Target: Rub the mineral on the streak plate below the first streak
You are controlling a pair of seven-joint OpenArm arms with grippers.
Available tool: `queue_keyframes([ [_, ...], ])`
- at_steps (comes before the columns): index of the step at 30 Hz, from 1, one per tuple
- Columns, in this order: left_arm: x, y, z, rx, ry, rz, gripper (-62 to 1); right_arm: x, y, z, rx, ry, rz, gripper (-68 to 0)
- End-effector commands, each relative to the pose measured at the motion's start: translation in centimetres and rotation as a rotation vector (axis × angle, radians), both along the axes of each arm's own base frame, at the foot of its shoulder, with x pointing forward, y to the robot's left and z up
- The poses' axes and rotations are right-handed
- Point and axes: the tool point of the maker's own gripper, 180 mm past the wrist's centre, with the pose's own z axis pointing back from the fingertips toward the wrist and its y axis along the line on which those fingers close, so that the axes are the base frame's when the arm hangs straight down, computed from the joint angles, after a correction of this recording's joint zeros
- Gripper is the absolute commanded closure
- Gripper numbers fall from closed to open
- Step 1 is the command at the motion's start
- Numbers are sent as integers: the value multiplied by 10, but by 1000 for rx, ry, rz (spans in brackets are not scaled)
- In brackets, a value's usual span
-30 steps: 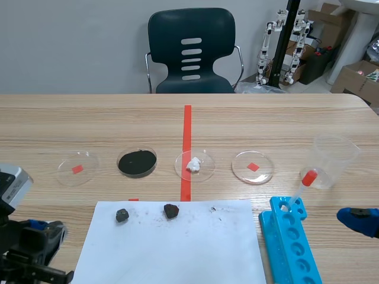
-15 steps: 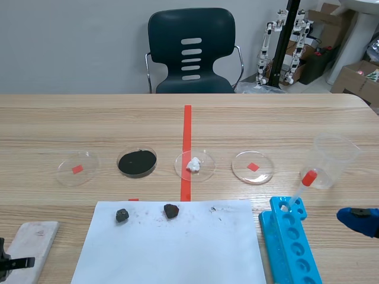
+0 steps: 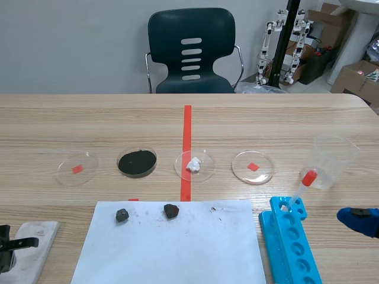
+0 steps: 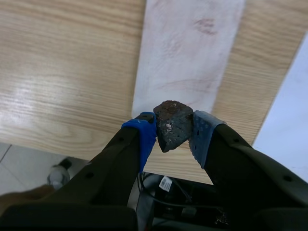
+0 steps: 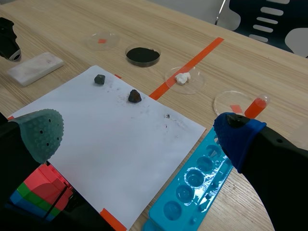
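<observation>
In the left wrist view my left gripper (image 4: pixel 172 129) is shut on a dark, angular mineral (image 4: pixel 172 122), pinched between its blue pads. The mineral hangs over the near end of the white streak plate (image 4: pixel 187 57). A faint reddish streak (image 4: pixel 206 25) marks the plate's far end. In the scene view the streak plate (image 3: pixel 35 244) lies at the table's front left, with the left gripper (image 3: pixel 10 247) at its near edge. My right gripper (image 5: pixel 139 134) is open and holds nothing, raised at the front right (image 3: pixel 358 220).
A white paper sheet (image 3: pixel 172 245) carries two dark mineral pieces (image 3: pixel 122 215) (image 3: pixel 171 210). Behind it stand several petri dishes, one with black powder (image 3: pixel 137 161). At the right are a blue tube rack (image 3: pixel 290 242), a red-bulbed pipette (image 3: pixel 303 184) and a clear plastic cup (image 3: pixel 334 160).
The left arm, which covered the plate a second ago, drew back toward the table's front edge and uncovered the plate. It has since edged slightly forward. The right arm has stayed put.
</observation>
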Motion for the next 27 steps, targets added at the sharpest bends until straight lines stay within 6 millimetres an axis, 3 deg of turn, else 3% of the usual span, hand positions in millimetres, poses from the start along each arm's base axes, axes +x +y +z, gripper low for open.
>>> queue_keyframes([
  [1,-2,5,-2,7,14,1,-130,3,0,7,22,-21,-6,-679],
  [27,11,5,-11,-29,-3,-8,-130,3,0,7,22,-21,-6,-679],
])
